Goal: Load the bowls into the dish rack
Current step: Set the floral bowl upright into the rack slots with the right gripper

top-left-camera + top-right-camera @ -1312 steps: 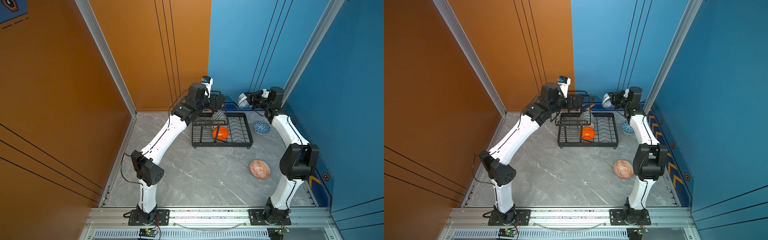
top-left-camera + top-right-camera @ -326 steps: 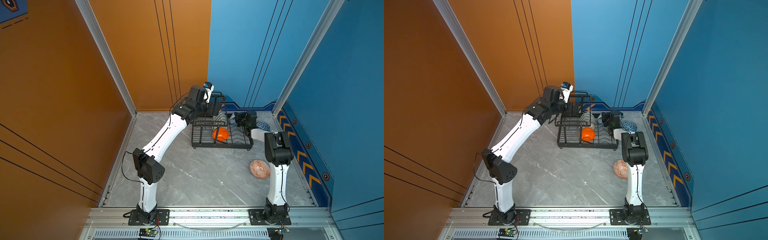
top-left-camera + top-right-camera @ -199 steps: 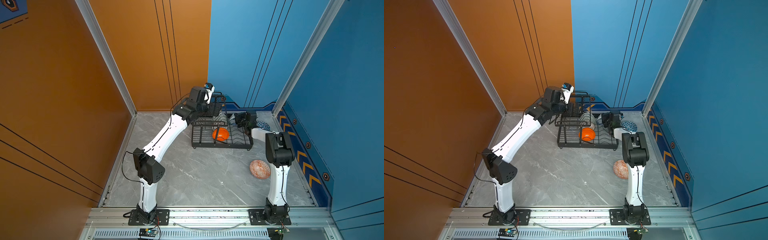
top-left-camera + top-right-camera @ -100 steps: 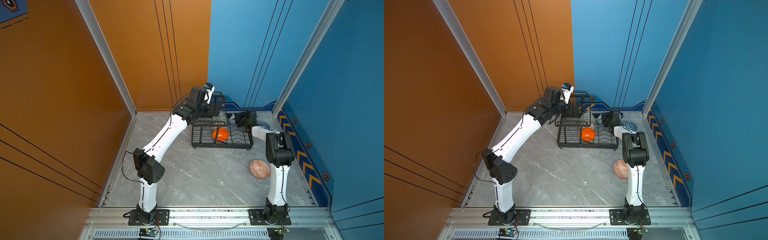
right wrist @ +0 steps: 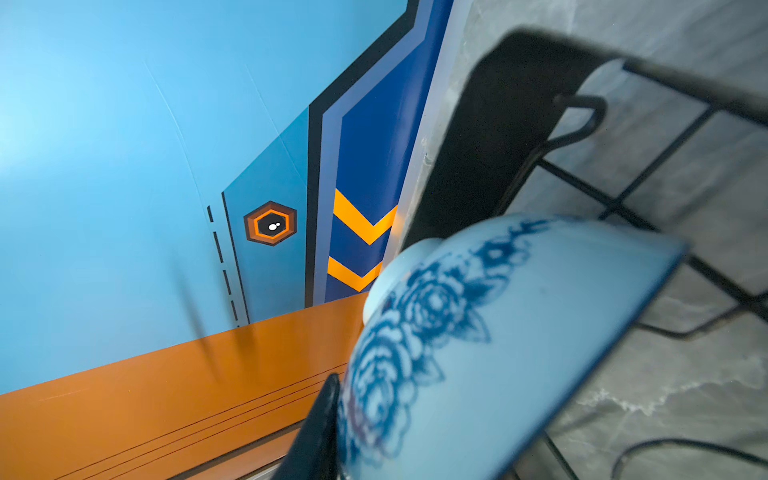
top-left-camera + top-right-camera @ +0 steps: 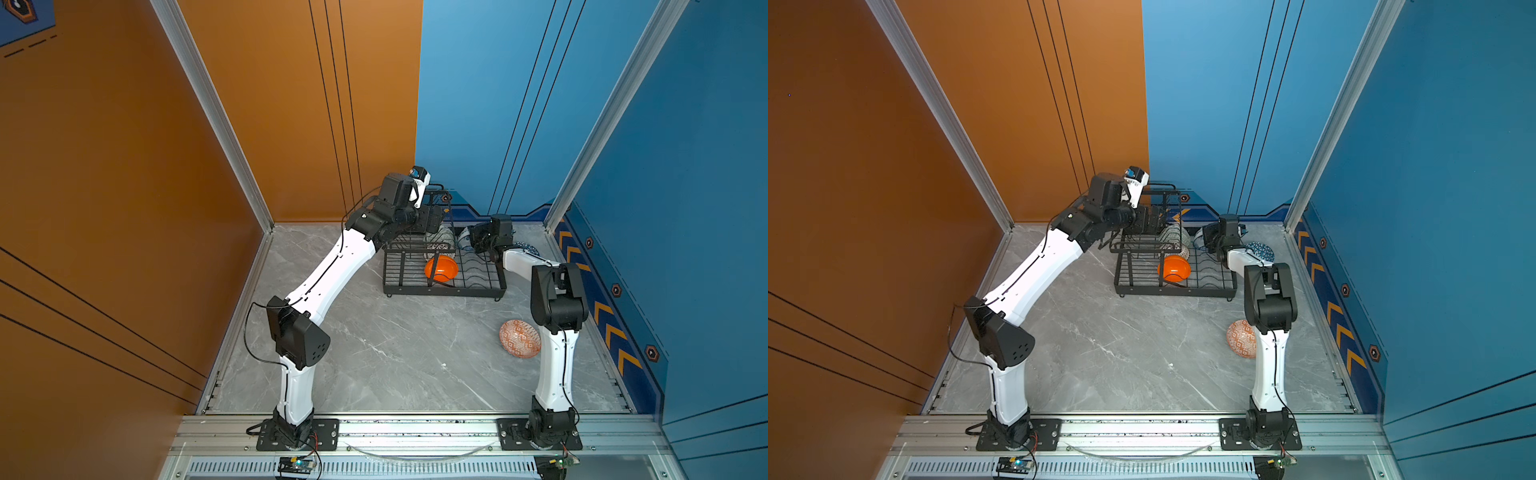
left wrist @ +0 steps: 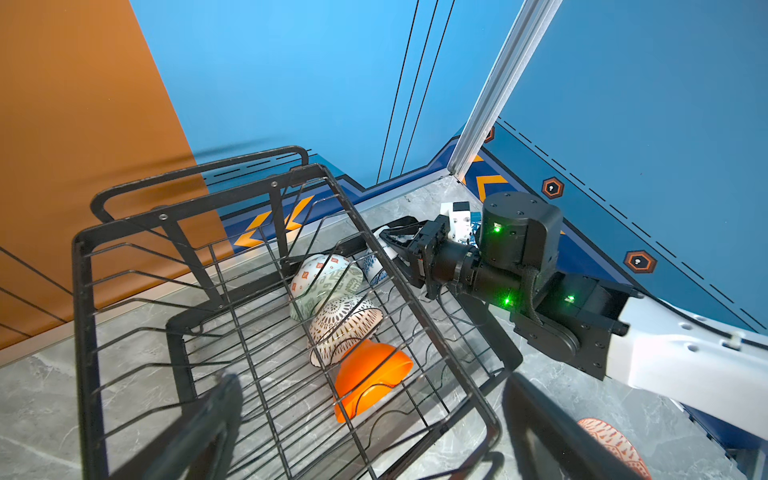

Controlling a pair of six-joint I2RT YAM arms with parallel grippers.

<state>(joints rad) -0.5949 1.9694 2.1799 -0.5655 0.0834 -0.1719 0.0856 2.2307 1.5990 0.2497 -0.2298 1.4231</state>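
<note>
Standing the blue-floral bowl (image 5: pixel 478 353) on edge lets wires of the dish rack (image 7: pixel 81 332) prop it. Whether the right gripper (image 7: pixel 386 247) grips it is unclear; the left gripper (image 7: pixel 370 384) gapes empty over the rack.

Black wire dish rack (image 6: pixel 444 287), plain orange bowl (image 6: pixel 441 268), blue-floral white bowl (image 5: pixel 478 353), orange-red geometric bowl (image 6: pixel 519 338), grey marbled table (image 6: pixel 395 345).

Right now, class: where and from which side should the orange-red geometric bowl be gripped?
Probably its rim, coming from the left in both top views: the orange-red geometric bowl lies open side up, and the right arm blocks its other side.
</note>
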